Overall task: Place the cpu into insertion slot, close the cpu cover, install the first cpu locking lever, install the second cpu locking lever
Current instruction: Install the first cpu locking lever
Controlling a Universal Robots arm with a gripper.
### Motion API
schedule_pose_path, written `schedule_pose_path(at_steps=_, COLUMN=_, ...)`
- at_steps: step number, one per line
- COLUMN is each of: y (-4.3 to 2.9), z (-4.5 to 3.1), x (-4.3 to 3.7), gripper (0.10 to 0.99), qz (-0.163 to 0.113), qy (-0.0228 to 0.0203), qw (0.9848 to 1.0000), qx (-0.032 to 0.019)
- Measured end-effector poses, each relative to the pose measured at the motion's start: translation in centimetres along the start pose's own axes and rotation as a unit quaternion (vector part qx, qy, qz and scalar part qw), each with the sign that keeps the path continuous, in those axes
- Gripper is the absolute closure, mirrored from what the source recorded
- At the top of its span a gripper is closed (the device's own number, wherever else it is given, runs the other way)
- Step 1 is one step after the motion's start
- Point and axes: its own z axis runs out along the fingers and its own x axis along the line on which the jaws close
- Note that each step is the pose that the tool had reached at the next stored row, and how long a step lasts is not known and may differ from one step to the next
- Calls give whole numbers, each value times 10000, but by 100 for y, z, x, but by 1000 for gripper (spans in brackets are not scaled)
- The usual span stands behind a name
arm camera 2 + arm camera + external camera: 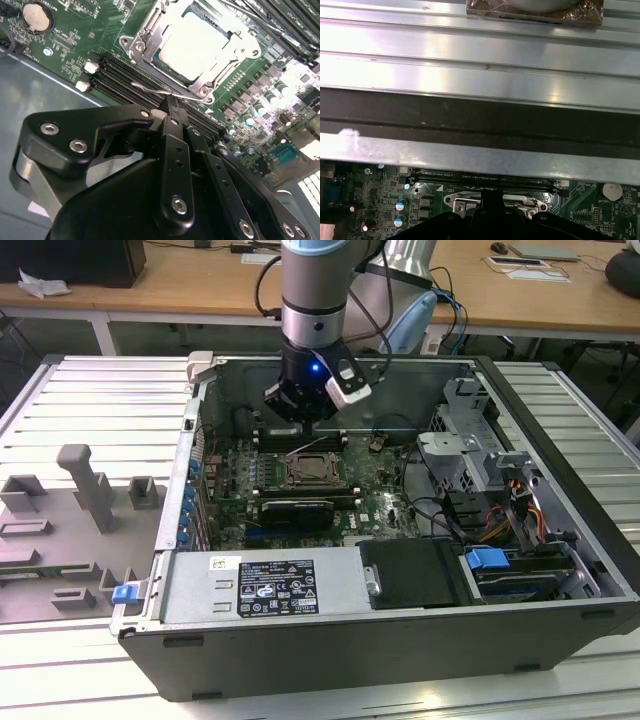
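An open computer case (pixel 330 640) lies on its side on a ribbed metal table (pixel 90 400), its green motherboard (pixel 235 490) facing up, and the arm (pixel 315 300) reaches straight down into it from above. The gripper (pixel 300 405) hangs just behind the processor socket, over the long black memory slots (pixel 120 82). In the second wrist view its fingers (pixel 172 117) look drawn together with nothing between them, their tip at a thin wire locking lever (pixel 165 92) that runs along the near edge of the socket. The insertion slot (pixel 192 47) is no longer bare: the cpu (pixel 195 42), pale and silvery, sits flat in it, and the cpu cover (pixel 145 45) appears folded down around it, the chip showing through its window. So by my reckoning the first two steps are done. The lever by the fingertips seems not yet tucked under its catch, though I cannot be sure; whether the other lever is latched I cannot tell.
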Motion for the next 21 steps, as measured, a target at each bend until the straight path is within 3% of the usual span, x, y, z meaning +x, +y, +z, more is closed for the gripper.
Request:
schedule_pose_path(at_steps=14, y=-4, z=42, x=-1, gripper=980, qz=9, qy=-1, qw=10000, qx=-9)
schedule_pose_path(at_steps=21, y=19, z=65, x=-48, gripper=980, qz=10, qy=-1, qw=10000, qx=-9)
